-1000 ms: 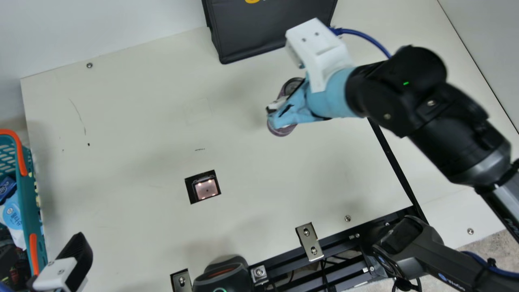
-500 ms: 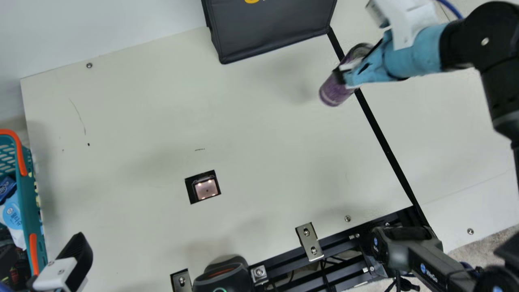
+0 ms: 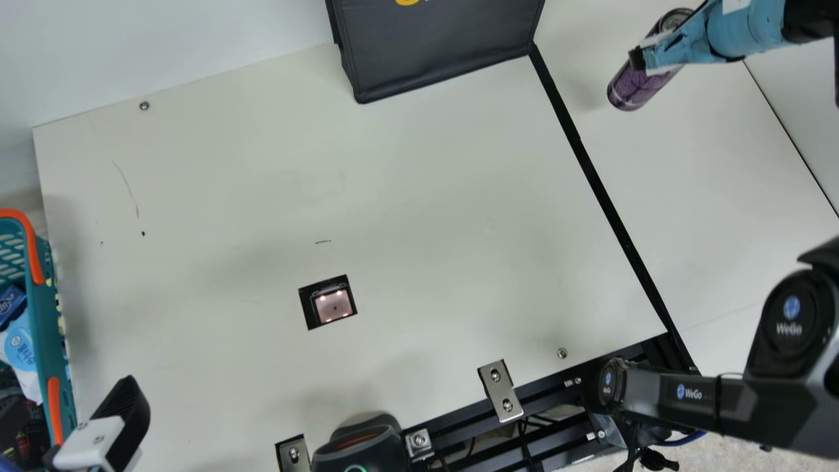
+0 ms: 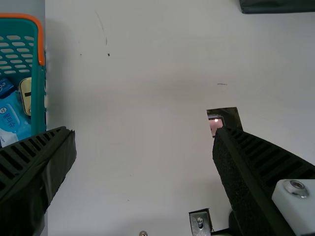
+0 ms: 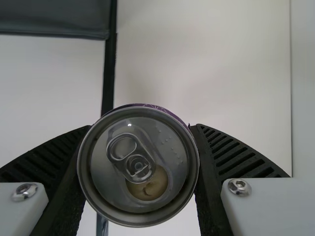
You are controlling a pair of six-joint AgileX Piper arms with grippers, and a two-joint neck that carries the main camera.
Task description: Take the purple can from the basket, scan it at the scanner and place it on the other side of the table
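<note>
Purple can (image 3: 636, 85), clamped in the right jaws, has just crossed the black strip (image 3: 609, 204), leaving the scanner (image 3: 334, 306) well apart from those jaws and the far tabletop (image 3: 727, 196) beneath them; lowering likely comes next. Left jaws hang apart near the basket (image 3: 54, 341).

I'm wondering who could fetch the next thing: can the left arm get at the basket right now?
Probably yes. The left gripper is open and empty, the basket looks close beside it, and I see nothing standing between them. It is already higher than the rim.
</note>
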